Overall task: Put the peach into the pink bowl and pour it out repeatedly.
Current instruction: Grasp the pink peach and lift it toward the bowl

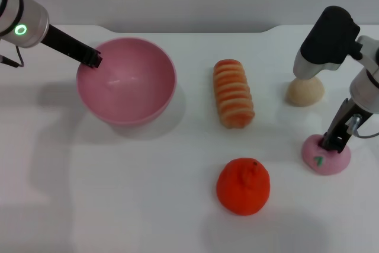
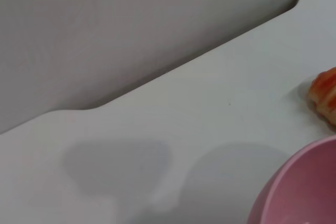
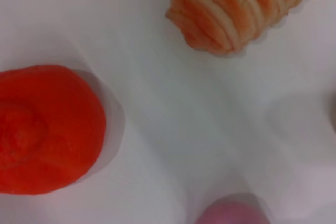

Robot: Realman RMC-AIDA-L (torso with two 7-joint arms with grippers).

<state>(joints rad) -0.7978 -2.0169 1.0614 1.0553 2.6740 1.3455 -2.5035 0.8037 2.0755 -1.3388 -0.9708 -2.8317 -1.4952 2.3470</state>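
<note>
The pink bowl [image 1: 126,81] is held upright over the back left of the table, with nothing inside it. My left gripper [image 1: 92,58] grips the bowl's left rim, and part of that rim [image 2: 299,187] also shows in the left wrist view. The peach [image 1: 325,158], pale pink with a small green mark, lies on the table at the right. My right gripper [image 1: 334,141] comes down on its top, fingers pinched into it. In the right wrist view only an edge of the peach [image 3: 231,213] shows.
A bumpy orange fruit [image 1: 243,186] lies front centre, and a striped orange bread roll [image 1: 233,93] lies in the middle. A beige ball [image 1: 305,92] sits at the back right, behind my right arm. The table's back edge [image 1: 189,28] runs behind the bowl.
</note>
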